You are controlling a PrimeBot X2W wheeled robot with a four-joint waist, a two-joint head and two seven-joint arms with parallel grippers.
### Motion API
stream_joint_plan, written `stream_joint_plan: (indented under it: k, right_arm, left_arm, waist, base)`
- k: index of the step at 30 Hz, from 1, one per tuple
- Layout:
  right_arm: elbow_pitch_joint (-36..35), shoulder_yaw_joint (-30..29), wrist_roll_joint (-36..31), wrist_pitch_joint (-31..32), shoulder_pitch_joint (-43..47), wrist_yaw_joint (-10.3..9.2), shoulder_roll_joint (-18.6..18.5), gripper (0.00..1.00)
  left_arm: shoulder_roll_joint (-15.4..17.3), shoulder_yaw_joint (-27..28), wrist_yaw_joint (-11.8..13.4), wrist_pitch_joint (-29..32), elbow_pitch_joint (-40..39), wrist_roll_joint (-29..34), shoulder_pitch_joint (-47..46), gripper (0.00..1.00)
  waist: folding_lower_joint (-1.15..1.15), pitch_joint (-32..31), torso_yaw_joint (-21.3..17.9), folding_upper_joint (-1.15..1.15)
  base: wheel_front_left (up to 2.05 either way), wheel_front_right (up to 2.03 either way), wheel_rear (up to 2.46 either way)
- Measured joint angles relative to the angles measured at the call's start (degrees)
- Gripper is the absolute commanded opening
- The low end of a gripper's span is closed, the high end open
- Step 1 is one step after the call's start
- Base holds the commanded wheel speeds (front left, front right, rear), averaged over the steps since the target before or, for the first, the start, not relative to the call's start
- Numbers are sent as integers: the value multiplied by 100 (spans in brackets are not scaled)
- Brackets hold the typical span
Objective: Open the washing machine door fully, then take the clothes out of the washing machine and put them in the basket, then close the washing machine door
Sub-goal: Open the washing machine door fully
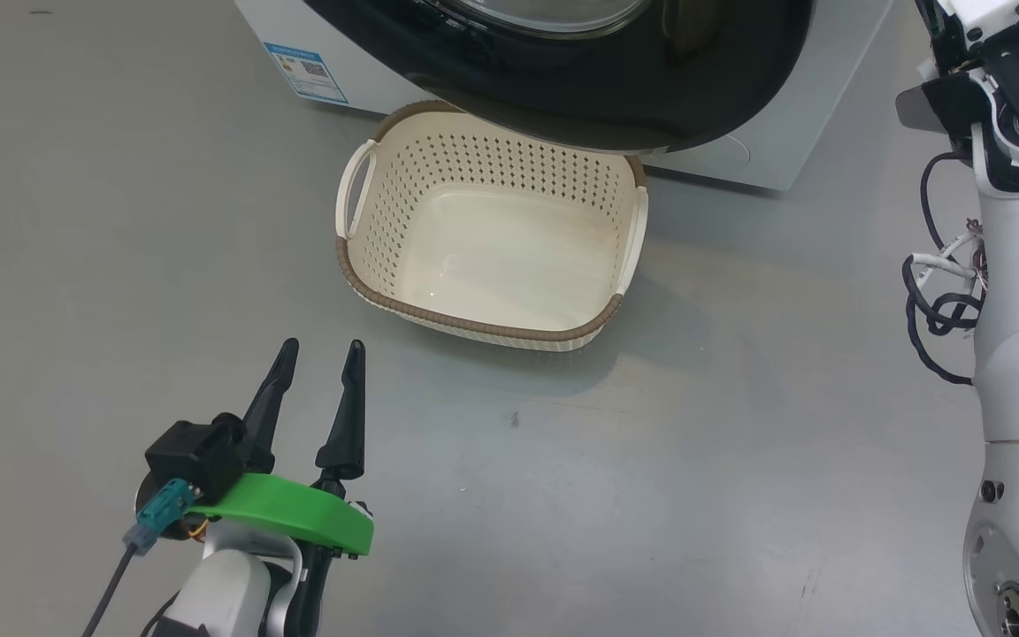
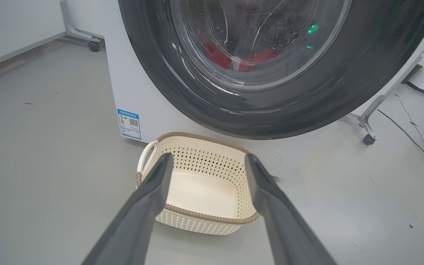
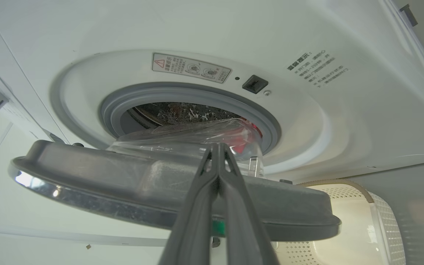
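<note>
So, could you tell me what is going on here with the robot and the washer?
The robot is working on the washing machine door, which stands partly open. Its right hand, shut, reaches across the door's inner side, apparently to swing it wider. The red clothes lie inside the drum. The cream basket sits empty on the floor in front of the washing machine, and the left hand hangs open near it.
</note>
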Motion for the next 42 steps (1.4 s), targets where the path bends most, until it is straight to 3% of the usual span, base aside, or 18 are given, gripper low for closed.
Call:
stream_joint_plan:
  k: [28, 42]
  right_arm:
    - [938, -49, 933, 1323, -517, -289, -37, 0]
    - [1268, -85, 1120, 1646, -421, -294, -13, 0]
  left_arm:
    - [-4, 56, -24, 0, 65, -62, -65, 100]
    - [-5, 42, -24, 0, 159, -60, -66, 100]
  waist:
    - [0, 84, 223, 0]
    - [0, -139, 246, 0]
  base:
    - [0, 0, 0]
    - [0, 0, 0]
